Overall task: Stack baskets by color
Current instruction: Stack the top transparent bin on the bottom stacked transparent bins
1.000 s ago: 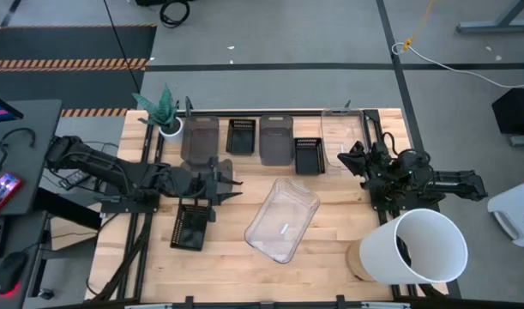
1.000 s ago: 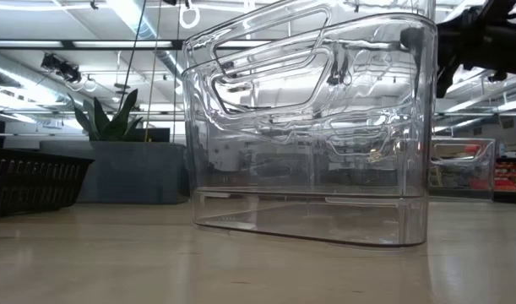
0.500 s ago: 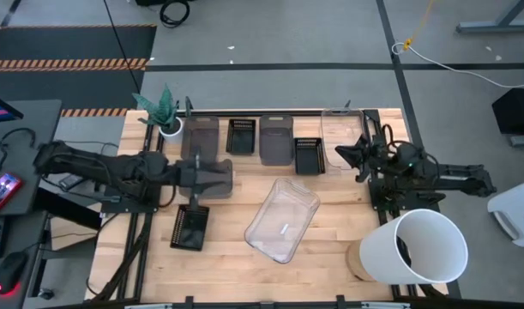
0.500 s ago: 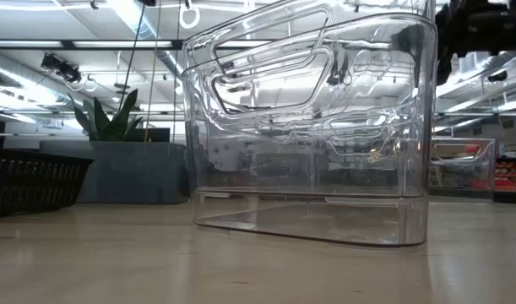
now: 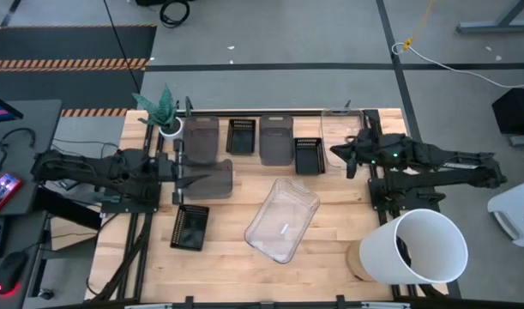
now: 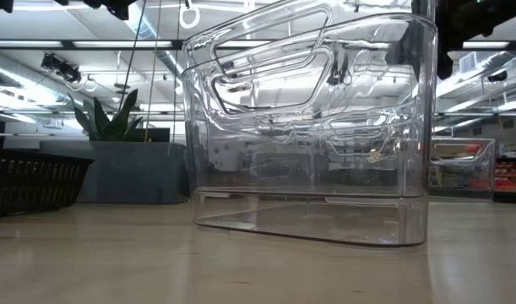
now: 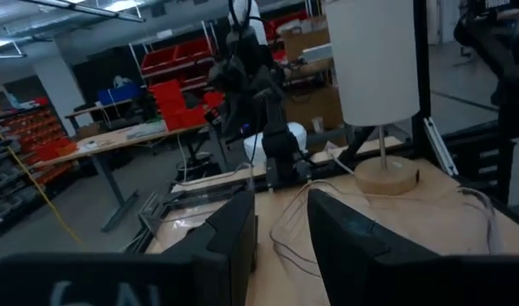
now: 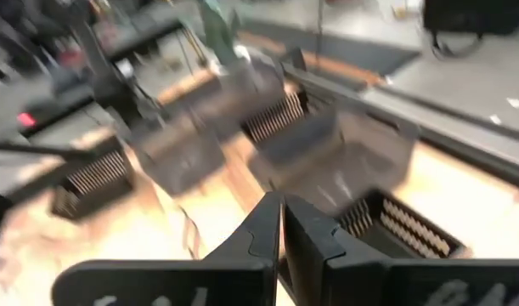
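My left gripper (image 5: 186,177) (image 7: 281,246) is open and points level toward the table's right, at the left end of a smoky grey basket (image 5: 212,180) that rests on the table. Nothing shows between its fingers. A black slotted basket (image 5: 190,227) lies near it. A large clear basket (image 5: 283,219) (image 6: 308,127) lies at the middle. Along the far edge stand two grey baskets (image 5: 201,140) (image 5: 276,140), two black ones (image 5: 242,136) (image 5: 309,154) and a clear one (image 5: 337,136). My right gripper (image 5: 340,155) (image 8: 282,217) is shut and empty, above the table beside the right black basket.
A big white lamp (image 5: 420,245) stands on a round wooden base at the near right corner. A small white pot with a green plant (image 5: 165,116) sits at the far left corner. Bare wood shows along the near edge between the black basket and the lamp.
My left gripper has drawn back toward the table's left edge. The smoky grey basket now shows in front of it, lying still on the table. My right gripper has tipped its fingers downward and shifted a little toward the table's left.
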Robot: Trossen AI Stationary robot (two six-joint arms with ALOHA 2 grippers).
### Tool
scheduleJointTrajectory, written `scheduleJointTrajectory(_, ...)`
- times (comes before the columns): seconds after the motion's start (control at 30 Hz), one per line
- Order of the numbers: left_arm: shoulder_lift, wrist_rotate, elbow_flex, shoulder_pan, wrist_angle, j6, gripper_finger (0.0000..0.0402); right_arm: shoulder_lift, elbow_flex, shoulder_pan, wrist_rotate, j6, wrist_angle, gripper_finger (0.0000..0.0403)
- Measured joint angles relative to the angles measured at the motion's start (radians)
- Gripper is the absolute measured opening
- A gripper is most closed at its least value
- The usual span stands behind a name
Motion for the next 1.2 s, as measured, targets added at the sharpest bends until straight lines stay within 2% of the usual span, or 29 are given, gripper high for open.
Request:
scheduleJointTrajectory(0.27, -0.11, 0.0, -0.051, 0.0, -0.001, -0.047, 0.0118, 0.197, 0.119, 0.0, -0.009, 0.068, -0.256, 0.0024)
scheduleJointTrajectory(0.43, -0.129, -0.001, -0.055, 0.0, -0.002, -0.076, 0.0118, 0.33, 0.201, 0.0, -0.043, 0.092, -0.409, 0.0036)
scheduleJointTrajectory(0.83, -0.13, -0.007, -0.055, 0.0, 0.005, -0.07, 0.0118, 0.664, 0.44, 0.003, -0.082, 0.085, -0.812, 0.0123)
scheduleJointTrajectory(1.03, -0.13, -0.013, -0.055, 0.0, 0.018, -0.069, 0.0119, 0.783, 0.502, 0.003, -0.086, -0.008, -0.965, 0.0168)
scheduleJointTrajectory(1.2, -0.129, -0.014, -0.055, 0.0, 0.018, -0.067, 0.0119, 0.846, 0.501, 0.001, -0.074, -0.124, -1.013, 0.0183)
